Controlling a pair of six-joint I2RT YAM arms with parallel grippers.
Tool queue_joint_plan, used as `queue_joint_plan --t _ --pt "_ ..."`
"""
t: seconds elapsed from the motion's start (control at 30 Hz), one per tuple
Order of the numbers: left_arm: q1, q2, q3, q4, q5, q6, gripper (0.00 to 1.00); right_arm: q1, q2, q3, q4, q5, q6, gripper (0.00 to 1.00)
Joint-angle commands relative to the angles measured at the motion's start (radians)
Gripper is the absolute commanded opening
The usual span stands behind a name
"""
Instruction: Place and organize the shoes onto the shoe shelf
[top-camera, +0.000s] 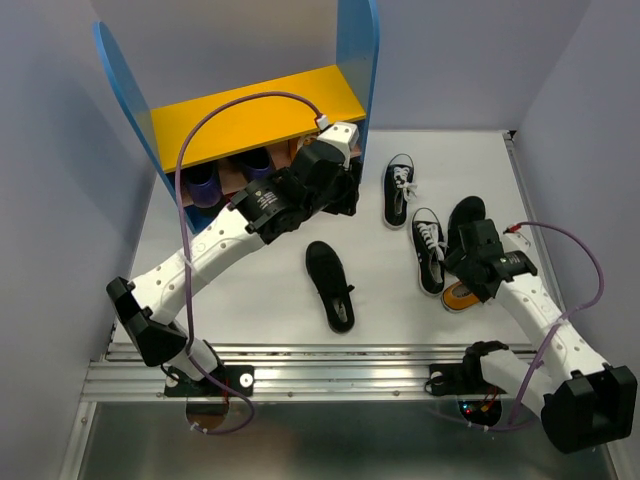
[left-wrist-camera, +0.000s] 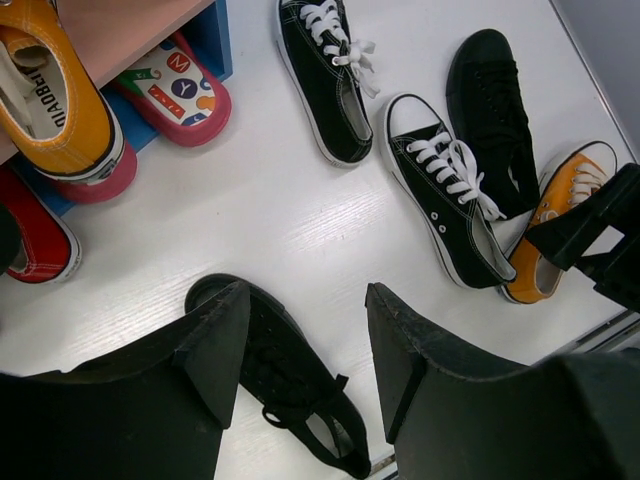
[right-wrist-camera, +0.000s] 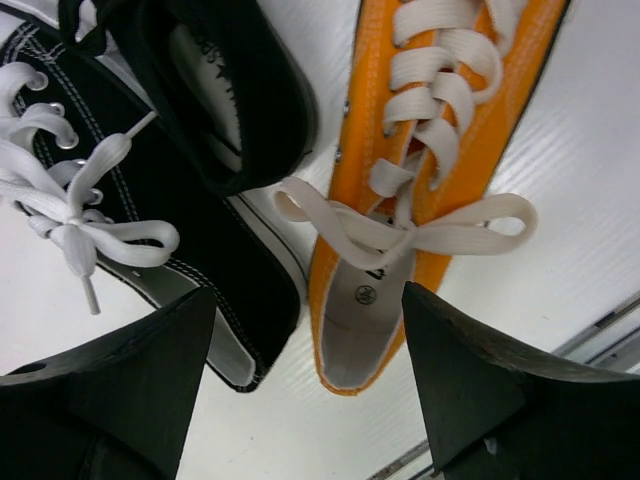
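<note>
The shoe shelf (top-camera: 255, 115) stands at the back left. One orange sneaker (left-wrist-camera: 50, 90) lies on its pinkish lower board (left-wrist-camera: 120, 25). My left gripper (top-camera: 343, 195) is open and empty by the shelf's right front, above the table; in its wrist view (left-wrist-camera: 305, 345) a black slip-on (left-wrist-camera: 290, 385) lies below. Two black canvas sneakers (top-camera: 399, 190) (top-camera: 428, 250), a second slip-on (top-camera: 465, 215) and the other orange sneaker (top-camera: 460, 296) lie at the right. My right gripper (top-camera: 472, 268) is open just above that orange sneaker's heel (right-wrist-camera: 385, 320), its fingers either side (right-wrist-camera: 308, 300).
Other small coloured shoes (left-wrist-camera: 175, 90) (left-wrist-camera: 30, 240) sit on the floor level under the shelf. A black canvas sneaker (right-wrist-camera: 150, 200) and the slip-on (right-wrist-camera: 220, 90) lie tight against the orange one. A metal rail (top-camera: 330, 375) runs along the near edge. Grey walls enclose the table.
</note>
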Motion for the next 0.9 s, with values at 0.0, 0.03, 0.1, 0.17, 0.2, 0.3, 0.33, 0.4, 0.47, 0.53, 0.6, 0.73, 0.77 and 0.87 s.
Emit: queue_joint_plan --t 0.0,0.03,0.1,0.17,0.2,0.3,0.33,0.4,0.47,0.53,0.6,0.73,0.77,0.87 --pt "0.005 -0.035 -0.044 0.047 0.017 -0.005 0.61 -0.008 0.022 -0.022 0.111 -0.045 -0.046 0.76" --pt "0.005 -0.036 -0.049 0.049 0.018 -0.008 0.61 -0.008 0.034 -0.027 0.120 -0.051 -0.049 0.73" --pt "0.005 -0.039 -0.065 0.055 0.021 -0.010 0.61 -0.008 0.043 -0.039 0.150 -0.063 -0.052 0.68" --pt "0.005 -0.042 -0.073 0.059 0.023 -0.015 0.61 -0.008 0.059 -0.054 0.168 -0.074 -0.046 0.64" --pt "0.005 -0.044 -0.081 0.059 0.023 -0.015 0.61 -0.008 0.065 -0.057 0.171 -0.077 -0.041 0.63" --pt "0.005 -0.047 -0.090 0.053 0.015 -0.016 0.61 -0.008 0.072 -0.083 0.182 -0.081 -0.015 0.62" --pt "0.005 -0.050 -0.095 0.056 0.015 -0.018 0.61 -0.008 0.071 -0.083 0.182 -0.083 -0.015 0.60" --pt "0.007 -0.052 -0.104 0.056 0.013 -0.021 0.61 -0.008 0.068 -0.109 0.199 -0.089 0.008 0.56" --pt "0.005 -0.056 -0.110 0.058 0.012 -0.022 0.61 -0.008 0.071 -0.132 0.214 -0.092 0.023 0.48" --pt "0.005 -0.056 -0.118 0.056 0.017 -0.016 0.61 -0.008 0.074 -0.163 0.233 -0.086 0.046 0.39" --pt "0.005 -0.059 -0.124 0.053 0.017 -0.016 0.61 -0.008 0.066 -0.175 0.237 -0.065 0.061 0.28" --pt "0.007 -0.076 -0.133 0.050 0.017 -0.016 0.61 -0.008 -0.003 -0.151 0.202 -0.069 0.063 0.01" --pt "0.005 -0.079 -0.131 0.041 0.014 -0.016 0.61 -0.008 -0.064 -0.142 0.178 -0.068 0.052 0.01" --pt "0.005 -0.099 -0.122 0.032 -0.008 -0.021 0.61 -0.008 -0.142 -0.062 0.118 -0.014 0.022 0.01"
